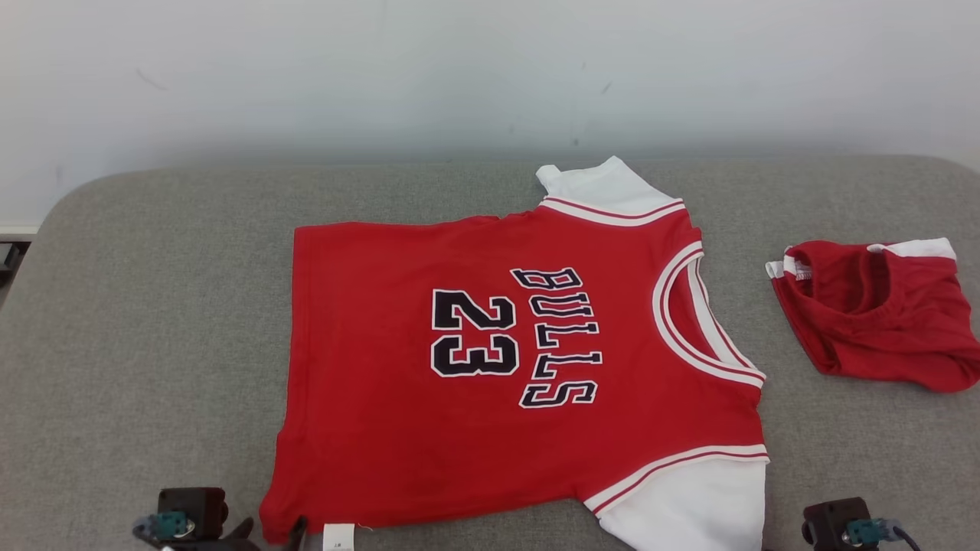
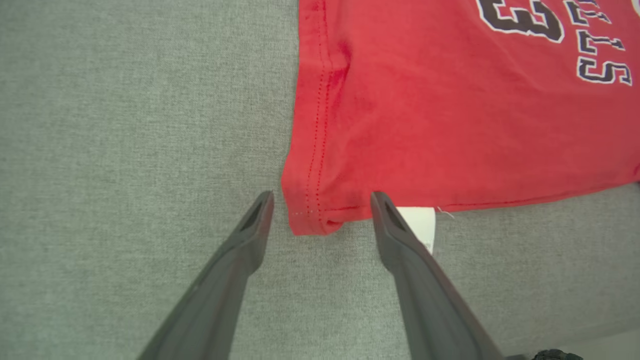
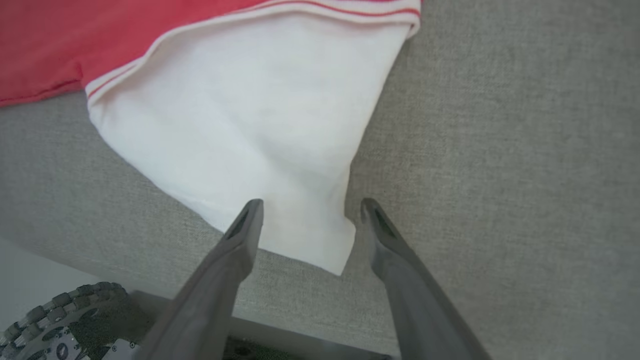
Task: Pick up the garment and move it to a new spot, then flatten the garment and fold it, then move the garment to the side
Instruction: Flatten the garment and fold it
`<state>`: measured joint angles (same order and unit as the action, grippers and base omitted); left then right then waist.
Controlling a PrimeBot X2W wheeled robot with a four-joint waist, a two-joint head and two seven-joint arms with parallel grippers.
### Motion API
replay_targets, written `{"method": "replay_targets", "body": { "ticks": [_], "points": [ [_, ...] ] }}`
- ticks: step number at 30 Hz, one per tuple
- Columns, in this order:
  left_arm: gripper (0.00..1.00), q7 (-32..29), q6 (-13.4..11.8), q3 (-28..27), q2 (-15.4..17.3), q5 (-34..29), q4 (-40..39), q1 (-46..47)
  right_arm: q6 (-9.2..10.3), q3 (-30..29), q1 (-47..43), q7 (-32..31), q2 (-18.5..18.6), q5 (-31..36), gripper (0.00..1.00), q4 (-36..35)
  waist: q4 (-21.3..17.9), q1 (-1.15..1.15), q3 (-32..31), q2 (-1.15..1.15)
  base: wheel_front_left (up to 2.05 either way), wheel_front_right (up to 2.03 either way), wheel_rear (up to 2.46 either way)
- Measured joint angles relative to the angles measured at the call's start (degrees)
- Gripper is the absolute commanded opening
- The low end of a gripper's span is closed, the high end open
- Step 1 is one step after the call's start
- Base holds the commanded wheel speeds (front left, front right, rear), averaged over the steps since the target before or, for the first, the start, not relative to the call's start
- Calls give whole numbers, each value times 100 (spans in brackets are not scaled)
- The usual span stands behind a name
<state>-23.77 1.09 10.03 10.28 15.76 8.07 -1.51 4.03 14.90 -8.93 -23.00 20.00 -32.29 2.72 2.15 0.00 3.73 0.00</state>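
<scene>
The garment (image 1: 367,428) is a red jersey with white sleeves, "BULLS" and "23" on it. It lies spread flat on the grey padded surface (image 1: 153,344), collar to the right. In the left wrist view my left gripper (image 2: 322,200) is open, its fingertips either side of the near hem corner of the garment (image 2: 450,125), just above the cloth. A white label (image 2: 420,222) sticks out beside the right finger. My right gripper (image 3: 310,205) is open too, its fingers straddling the near corner of the white sleeve (image 3: 260,115).
A second red and white piece of clothing (image 1: 873,314) lies bunched at the right of the surface. A pale wall (image 1: 459,69) rises behind. The surface's front edge and a wheel of my base (image 3: 60,320) show below the right gripper.
</scene>
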Motion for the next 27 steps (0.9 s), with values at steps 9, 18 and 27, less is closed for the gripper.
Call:
{"method": "replay_targets", "body": {
  "ticks": [9,18,27],
  "points": [
    [100,-192,149,66,-144,144,555,345,59,148,13,-432,-42,-44,100,104,22,0,98,0,0,0,0],
    [0,-135,153,107,-202,192,1043,629,111,268,240,-524,-45,328,0,281,11,0,169,0,0,0,0],
    [0,82,196,109,-203,180,1195,700,144,130,291,-314,-134,224,0,287,11,0,147,0,0,0,0]
  ]
}}
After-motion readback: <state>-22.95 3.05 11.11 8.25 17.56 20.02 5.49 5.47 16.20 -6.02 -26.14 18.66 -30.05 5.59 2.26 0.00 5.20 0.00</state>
